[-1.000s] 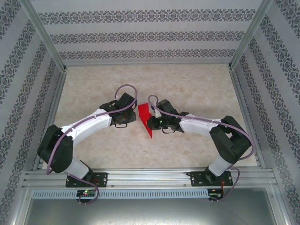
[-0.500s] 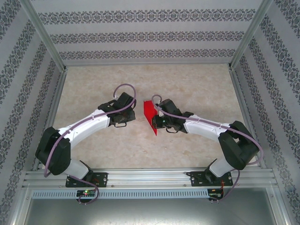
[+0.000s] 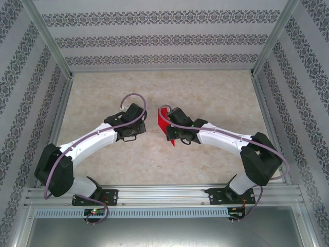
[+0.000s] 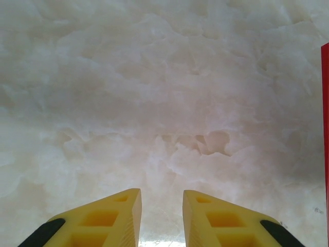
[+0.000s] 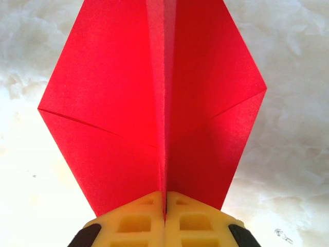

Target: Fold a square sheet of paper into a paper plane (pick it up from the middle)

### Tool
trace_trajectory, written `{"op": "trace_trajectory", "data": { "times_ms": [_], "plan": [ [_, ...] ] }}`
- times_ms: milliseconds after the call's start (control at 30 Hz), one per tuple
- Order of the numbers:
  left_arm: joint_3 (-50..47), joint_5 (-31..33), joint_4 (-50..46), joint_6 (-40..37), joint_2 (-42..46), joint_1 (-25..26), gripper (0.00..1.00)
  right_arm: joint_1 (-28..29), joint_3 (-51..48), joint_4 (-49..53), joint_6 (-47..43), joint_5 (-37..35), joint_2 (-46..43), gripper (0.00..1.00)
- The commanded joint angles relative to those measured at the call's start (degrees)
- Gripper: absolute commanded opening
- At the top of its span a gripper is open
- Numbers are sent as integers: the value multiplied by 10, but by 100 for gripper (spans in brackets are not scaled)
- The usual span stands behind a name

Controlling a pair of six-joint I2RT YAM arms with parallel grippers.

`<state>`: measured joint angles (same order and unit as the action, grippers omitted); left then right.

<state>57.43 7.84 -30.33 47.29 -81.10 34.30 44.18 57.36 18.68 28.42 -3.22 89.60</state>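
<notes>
Overhead, right gripper (image 3: pixel 171 131) pinches plane (image 3: pixel 163 122) upright, left gripper (image 3: pixel 142 126) just beside it. Left wrist: fingers (image 4: pixel 115 216) slightly parted, empty, plane's edge far right of them. Right wrist: fingers (image 5: pixel 139 218) clamped on plane's centre fold, probably so the wings splay for creasing.

Pale marbled table (image 3: pixel 205 92), striped floral-pattern walls (image 3: pixel 154 38) on three sides, metal rail (image 3: pixel 164 194) along the near edge, even lighting.

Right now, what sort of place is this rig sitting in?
Probably an enclosed robot test booth, not a real room: patterned wallpaper panels on three sides, metal frame posts, and the left arm and right arm bolted to an aluminium rail at the edge of a marble-look table.
</notes>
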Motion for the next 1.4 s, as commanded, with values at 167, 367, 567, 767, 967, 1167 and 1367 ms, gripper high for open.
{"op": "trace_trajectory", "data": {
  "times_ms": [167, 367, 567, 767, 967, 1167, 1367],
  "plan": [
    [-25, 16, 15, 20, 29, -19, 32, 24, 44, 67, -12, -84, 30, 4],
    [-15, 9, 23, 25, 21, -26, 35, 47, 69, 103, -18, -146, 38, 4],
    [-22, 7, 29, 33, 23, -27, 36, 56, 77, 108, -17, -166, 49, 4],
    [-24, 7, 27, 35, 26, -27, 39, 60, 78, 106, -15, -164, 58, 3],
    [-24, 11, 24, 36, 26, -29, 42, 61, 82, 105, -14, -160, 65, 4],
    [-24, 7, 27, 34, 25, -31, 45, 61, 72, 95, -10, -162, 60, 4],
    [-21, 9, 26, 36, 24, -32, 48, 59, 68, 88, -9, -165, 60, 3]
  ]
}}
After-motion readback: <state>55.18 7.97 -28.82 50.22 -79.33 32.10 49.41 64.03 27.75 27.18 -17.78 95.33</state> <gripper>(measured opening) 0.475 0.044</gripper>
